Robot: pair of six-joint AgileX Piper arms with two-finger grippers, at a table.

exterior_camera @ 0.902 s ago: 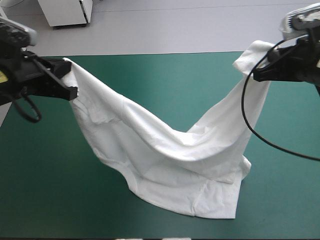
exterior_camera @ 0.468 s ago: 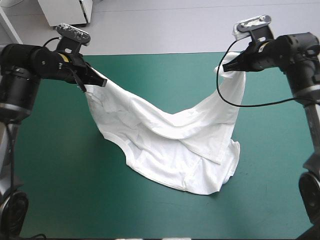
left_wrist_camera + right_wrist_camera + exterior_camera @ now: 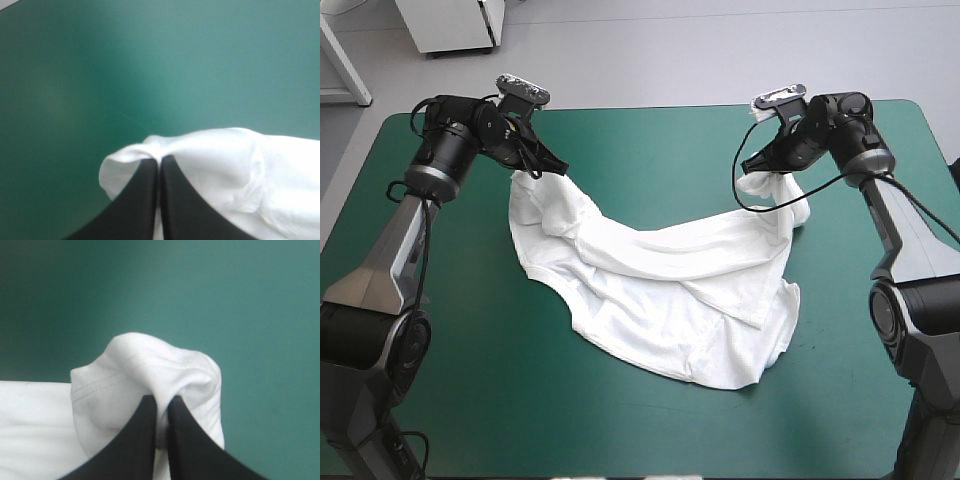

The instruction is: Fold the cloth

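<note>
The left gripper [image 3: 542, 166] is held well above the far-left part of the teal-green cover [image 3: 440, 400], its black fingers clamped on a bunched corner of the T-shirt [image 3: 660, 290]. In the left wrist view the two fingers meet in one narrow arch (only a hairline shows between them), with a rounded lobe of white fabric pinched at their tips and bare cover ahead.

From that corner the T-shirt runs rightward. Its far edge sags in a shallow curve between the two held corners, and the body lies rumpled on the cover around the table's middle, reaching toward the near edge. The fabric is white and creased in long diagonal folds, with a loose flap doubled over on its right side.

On the right, the right gripper [image 3: 757, 166] is over the far-right part of the cover, its fingers likewise pressed together on the shirt's other corner. The right wrist view shows a knot of cloth bulging over the fingertips, a double line of stitching running across it.

Counted: one T-shirt, two grippers, two fingers on each, both pairs gripping cloth.
</note>
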